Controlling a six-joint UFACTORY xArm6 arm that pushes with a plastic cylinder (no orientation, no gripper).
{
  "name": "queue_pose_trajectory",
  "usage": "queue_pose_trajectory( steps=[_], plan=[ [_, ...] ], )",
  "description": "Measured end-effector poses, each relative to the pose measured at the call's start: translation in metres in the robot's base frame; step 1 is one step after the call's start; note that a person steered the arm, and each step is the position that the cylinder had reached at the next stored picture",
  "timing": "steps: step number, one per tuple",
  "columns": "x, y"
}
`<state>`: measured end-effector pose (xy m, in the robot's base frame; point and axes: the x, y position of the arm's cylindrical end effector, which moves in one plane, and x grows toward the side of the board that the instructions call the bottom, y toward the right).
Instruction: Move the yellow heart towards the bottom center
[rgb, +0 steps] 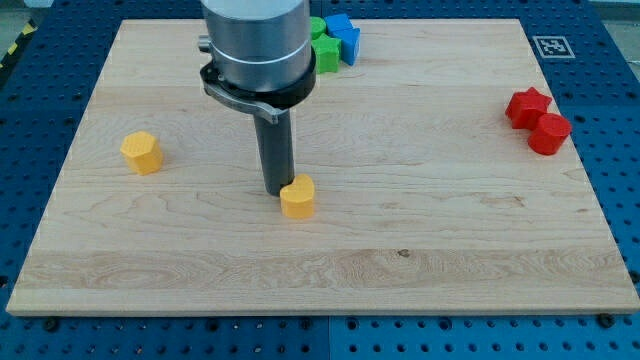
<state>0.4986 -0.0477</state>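
The yellow heart (297, 198) lies on the wooden board (420, 260) a little left of the middle. My tip (277, 191) stands right against its upper left side, touching or nearly touching it. The arm's grey body comes down from the view's top and hides part of the board behind it. A second yellow block, six-sided (142, 152), lies apart at the view's left.
A green block (325, 51) and a blue block (344, 37) sit together at the top, partly behind the arm. A red star (527, 106) and a red round block (549, 134) sit at the right. A tag marker (551, 46) is at the top right corner.
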Motion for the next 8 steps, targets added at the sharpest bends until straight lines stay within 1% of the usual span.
queue_pose_trajectory(
  steps=[1,2,3,4,5,6,7,8],
  plan=[
    [0.033,-0.013],
    [0.061,0.014],
    [0.061,0.053],
    [0.046,0.059],
    [0.046,0.059],
    [0.056,0.030],
    [0.033,0.011],
    [0.020,0.009]
  ],
)
